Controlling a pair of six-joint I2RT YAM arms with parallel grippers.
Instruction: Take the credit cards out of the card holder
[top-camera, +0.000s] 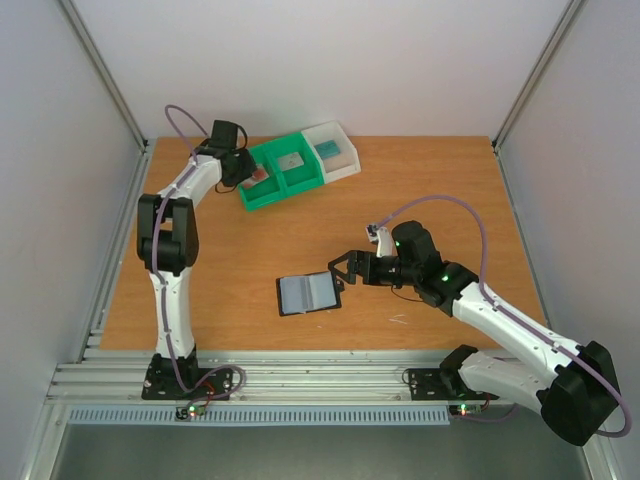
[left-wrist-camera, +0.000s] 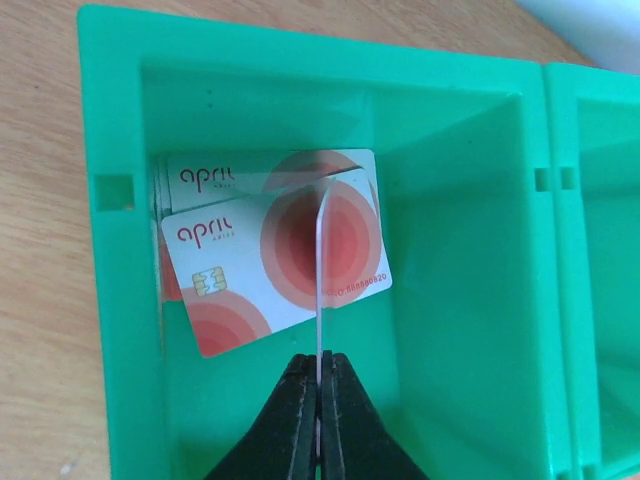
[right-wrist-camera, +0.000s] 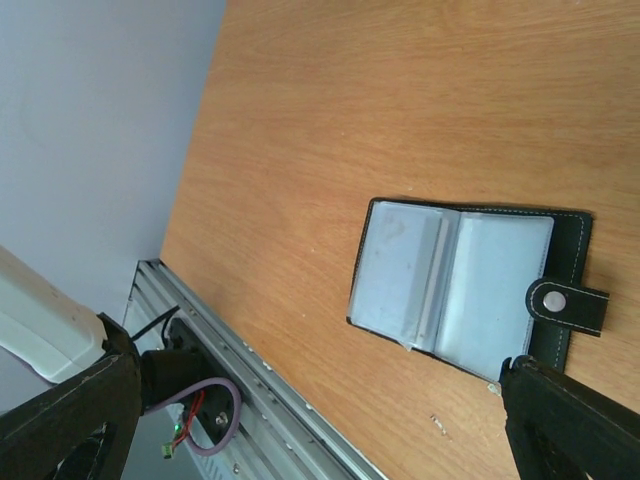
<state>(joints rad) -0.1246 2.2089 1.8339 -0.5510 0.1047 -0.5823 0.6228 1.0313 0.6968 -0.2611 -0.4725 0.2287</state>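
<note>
While a credit card (left-wrist-camera: 322, 262) is being pinched on its edge between the tightly closed black fingers (left-wrist-camera: 290, 430) of the left gripper (left-wrist-camera: 320, 366), only its thin white edge is being shown to the wrist camera. The card is being held upright, inside the end compartment of the green bin (left-wrist-camera: 110, 110). Just beyond the fingertips, and below the held card, two more cards (left-wrist-camera: 225, 275) are being seen lying flat on the compartment floor. They overlap, red circles up, the upper one tilted. Most of their area is lying to the left of the held card. The next green compartment is being seen to the right of this gripper, and in the top view a white bin (top-camera: 338, 150) is being seen touching the green bin's far end.

The right gripper (right-wrist-camera: 318, 365) is being held with its jaws spread wide, and nothing is being gripped between them. The card holder (right-wrist-camera: 460, 285) is lying open and flat on the table (top-camera: 450, 180) just ahead of this gripper, toward its right-hand finger. Its pale grey-blue pockets are facing up, and its clasp tab (right-wrist-camera: 568, 300) is pointing to the gripper's right. The tip of that right-hand finger (right-wrist-camera: 570, 420) is being seen just beside the holder's near corner; they are not touching. Whether any card is sitting in the pockets cannot be told either.
</note>
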